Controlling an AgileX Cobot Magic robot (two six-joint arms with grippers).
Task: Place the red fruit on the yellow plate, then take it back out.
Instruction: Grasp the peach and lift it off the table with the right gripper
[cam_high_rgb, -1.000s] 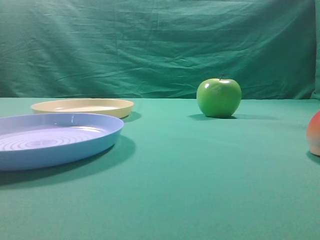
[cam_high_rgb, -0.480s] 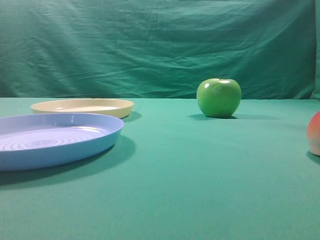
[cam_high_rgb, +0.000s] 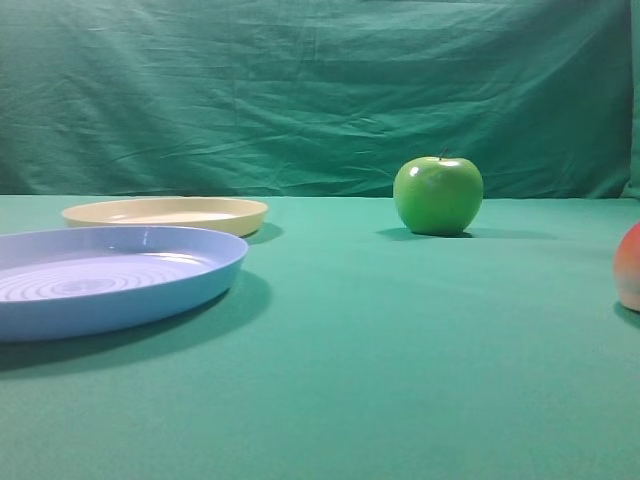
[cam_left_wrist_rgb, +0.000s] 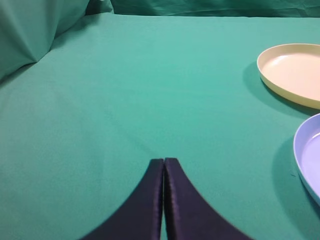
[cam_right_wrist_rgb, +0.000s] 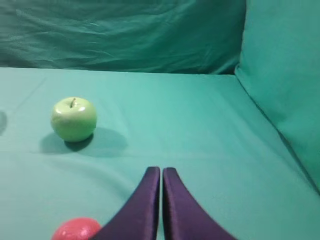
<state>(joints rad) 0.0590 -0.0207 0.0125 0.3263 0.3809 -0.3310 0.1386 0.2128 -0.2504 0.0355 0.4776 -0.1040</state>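
Observation:
The red fruit (cam_high_rgb: 629, 266) rests on the green cloth at the right edge of the exterior view, cut off by the frame; the right wrist view shows the red fruit (cam_right_wrist_rgb: 76, 229) low on the left. The yellow plate (cam_high_rgb: 165, 214) lies empty at the back left, and its rim (cam_left_wrist_rgb: 280, 80) shows in the left wrist view at the upper right. My right gripper (cam_right_wrist_rgb: 161, 171) is shut on nothing, just right of the fruit and apart from it. My left gripper (cam_left_wrist_rgb: 164, 161) is shut and empty over bare cloth, well to the left of the plates. Neither arm shows in the exterior view.
A shiny green apple (cam_high_rgb: 438, 194) stands at the back right, also the apple (cam_right_wrist_rgb: 73, 119) in the right wrist view. A larger light-blue plate (cam_high_rgb: 110, 280) with ringed grooves sits front left, next to the yellow one. Green cloth drapes behind and up the right side (cam_right_wrist_rgb: 285, 75).

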